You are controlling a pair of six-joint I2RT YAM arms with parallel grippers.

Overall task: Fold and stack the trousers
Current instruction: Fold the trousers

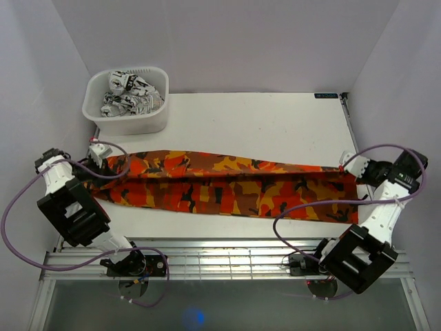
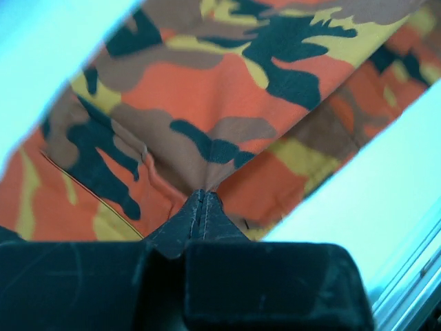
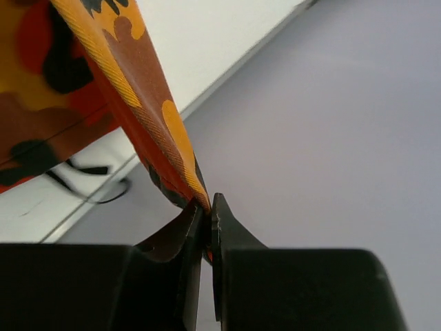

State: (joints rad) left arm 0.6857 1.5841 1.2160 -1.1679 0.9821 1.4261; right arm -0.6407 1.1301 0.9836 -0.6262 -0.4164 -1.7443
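Stretching between left pincer (image 2: 200,204) and right pincer (image 3: 209,208), the trousers (image 1: 227,183) are clamped in both

- White table (image 1: 275,124), plain matte top, fills the middle of the top view.
- Pale grey back wall (image 1: 227,41) right behind the table's far edge.
- Left wall (image 1: 27,83) and right wall (image 1: 406,69), same pale grey, box the table in.
- Slatted metal frame (image 1: 227,256) along the table's near edge.
- Dark grey floor (image 1: 262,310) below the frame, small blue glint (image 1: 196,317) on it.
- Light soft and even, shadows faint.
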